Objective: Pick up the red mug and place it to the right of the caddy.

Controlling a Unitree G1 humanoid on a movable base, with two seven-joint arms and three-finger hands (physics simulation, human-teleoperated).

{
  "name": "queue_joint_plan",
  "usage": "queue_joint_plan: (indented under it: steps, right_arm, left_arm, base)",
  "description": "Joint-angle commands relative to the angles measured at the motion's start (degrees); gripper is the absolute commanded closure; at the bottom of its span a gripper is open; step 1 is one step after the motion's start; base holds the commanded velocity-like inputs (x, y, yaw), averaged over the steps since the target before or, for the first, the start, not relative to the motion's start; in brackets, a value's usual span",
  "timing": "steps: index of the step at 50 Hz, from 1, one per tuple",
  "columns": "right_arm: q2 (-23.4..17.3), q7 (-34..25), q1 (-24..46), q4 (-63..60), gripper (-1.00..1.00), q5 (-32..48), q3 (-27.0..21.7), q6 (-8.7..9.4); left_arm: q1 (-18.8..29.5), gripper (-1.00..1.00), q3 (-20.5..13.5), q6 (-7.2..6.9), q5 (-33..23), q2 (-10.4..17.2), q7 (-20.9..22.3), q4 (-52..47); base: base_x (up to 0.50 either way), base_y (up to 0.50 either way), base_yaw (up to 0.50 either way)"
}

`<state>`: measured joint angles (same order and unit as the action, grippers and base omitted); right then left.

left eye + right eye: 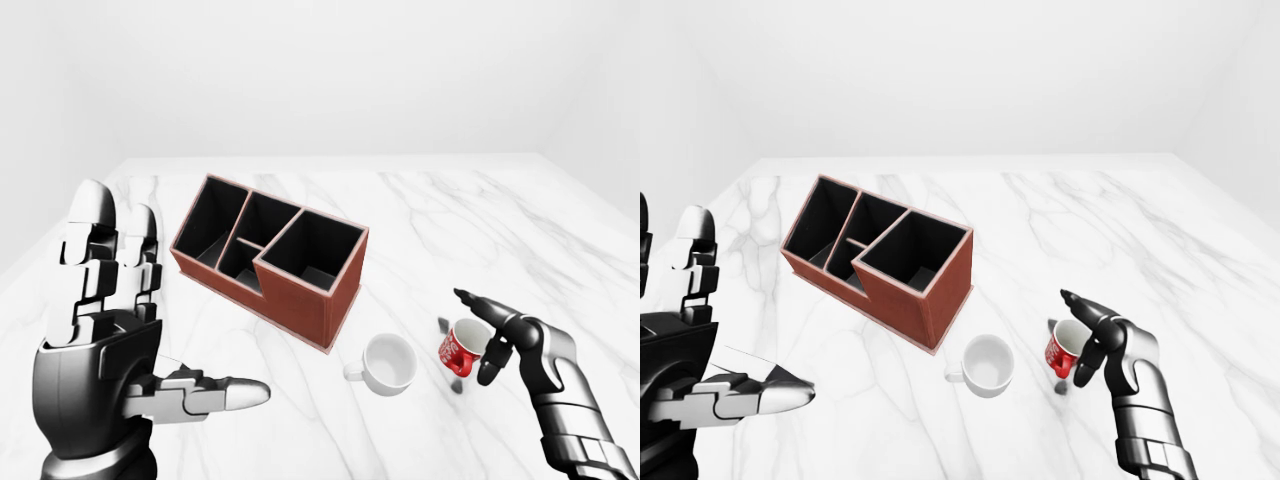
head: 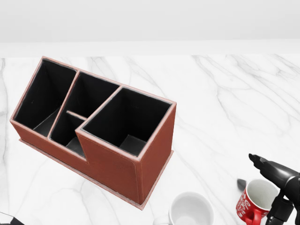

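Right now the red mug (image 1: 461, 347) stands upright on the white marble counter (image 1: 470, 240), near its near edge and to the right of the caddy (image 1: 270, 258), with its handle turned toward the near side. The right hand (image 1: 500, 335) sits at the mug's right side with its fingers (image 1: 478, 303) spread: one reaches out over the rim toward the left while another hangs down beside the mug's wall. They stand about the mug without closing on it; whether any finger touches it cannot be told.

Just left of the red mug, and apart from it, a white mug (image 1: 387, 363) stands upright with its handle pointing left. It lies near the caddy's near right corner. The caddy is a brown box with black-lined compartments, set at an angle across the counter, its taller section at the right end.

On the left, the left hand (image 1: 105, 350) is raised well clear of everything, palm upright, fingers (image 1: 90, 250) straight and extended, thumb pointing right, holding nothing.
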<state>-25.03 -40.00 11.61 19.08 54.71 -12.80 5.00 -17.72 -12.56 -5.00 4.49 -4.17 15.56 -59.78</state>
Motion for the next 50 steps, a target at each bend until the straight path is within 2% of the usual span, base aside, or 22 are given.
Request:
queue_joint_plan:
  steps: [1, 6, 7, 8, 9, 38, 45, 50]
  right_arm:
    - [-0.16, 0.00, 0.22, 1.86, -1.00, -0.51, 0.48, 0.00]
    - [-0.20, 0.00, -0.20, 1.83, -1.00, -0.66, 0.48, 0.00]
    - [-0.28, 0.00, -0.77, 1.09, -0.33, -0.50, 0.41, 0.00]
    - [-0.27, 0.00, -0.96, 0.68, 0.60, -0.50, 0.25, 0.00]
    - [-0.17, 0.00, -1.62, -0.86, 1.00, -0.45, -0.04, 0.00]
    - [-1.80, 0.00, -2.69, -13.72, 1.00, 2.43, -5.57, 0.00]
    - [-1.69, 0.00, -0.53, -17.37, 1.00, 2.74, -5.70, 0.00]
    - [-1.72, 0.00, 3.69, -20.85, 1.00, 2.83, -4.68, 0.00]
  left_arm:
    - [-0.04, -1.00, 0.31, 0.00, -0.23, 0.04, -0.06, -0.01]
    - [-0.26, -1.00, 0.39, 0.00, -0.26, -0.03, -0.07, 0.11]
    - [-0.23, -1.00, 0.52, 0.00, -0.35, -0.01, -0.08, 0.19]
    - [-0.36, -1.00, 0.62, 0.00, -0.43, -0.04, -0.04, 0.35]
    - [-0.50, -1.00, 0.68, 0.00, -0.45, -0.07, 0.01, 0.56]
    - [-0.46, -1.00, 0.49, 0.00, 0.00, 0.03, -0.09, -0.16]
    - [-0.61, -1.00, 0.67, 0.00, -0.05, 0.00, -0.12, -0.10]
    - [-0.34, -1.00, 1.05, 0.00, -0.24, 0.11, -0.23, 0.04]
  base:
    - [0.00, 0.00, 0.00]
    - [0.00, 0.00, 0.00]
    - [0.00, 0.00, 0.00]
    - [0.00, 0.00, 0.00]
    - [0.00, 0.00, 0.00]
    - [0.00, 0.00, 0.00]
    - [0.00, 0.00, 0.00]
    - [0.00, 0.00, 0.00]
